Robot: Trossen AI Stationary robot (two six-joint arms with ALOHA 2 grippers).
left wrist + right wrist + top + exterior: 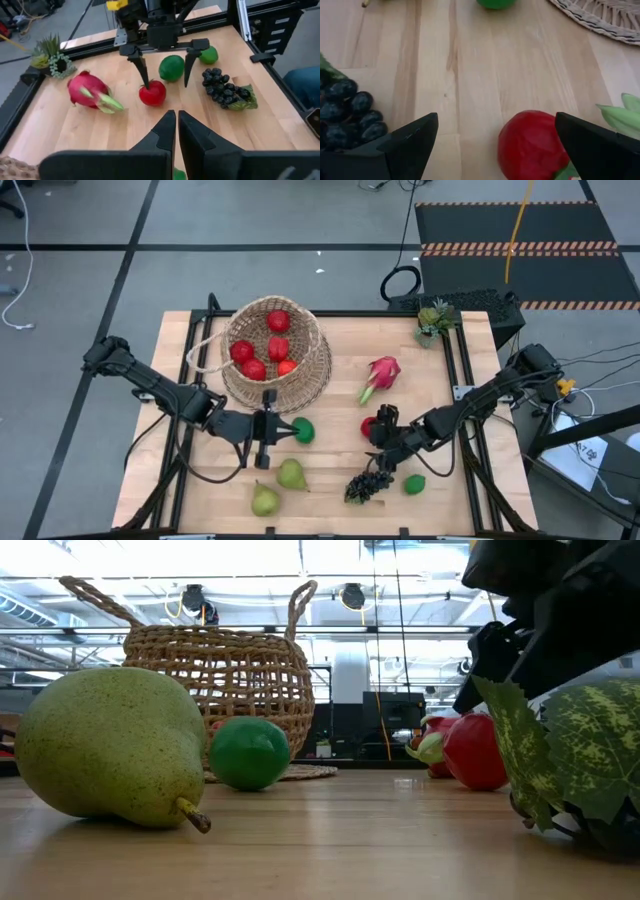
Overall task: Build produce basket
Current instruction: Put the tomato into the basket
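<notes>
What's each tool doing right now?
Left tool: closed, empty, beside the basket.
Right tool: open, above the red fruit, not gripping.

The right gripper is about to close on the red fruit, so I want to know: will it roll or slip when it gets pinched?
The red fruit looks round and glossy, so it may roll if one finger touches first. The open right gripper is still above it; straddling it should trap it. It looks like a rigid toy, probably light.

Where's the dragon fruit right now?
In the high view the dragon fruit lies on the table's right half, right of the basket, beyond the open right gripper.
</notes>
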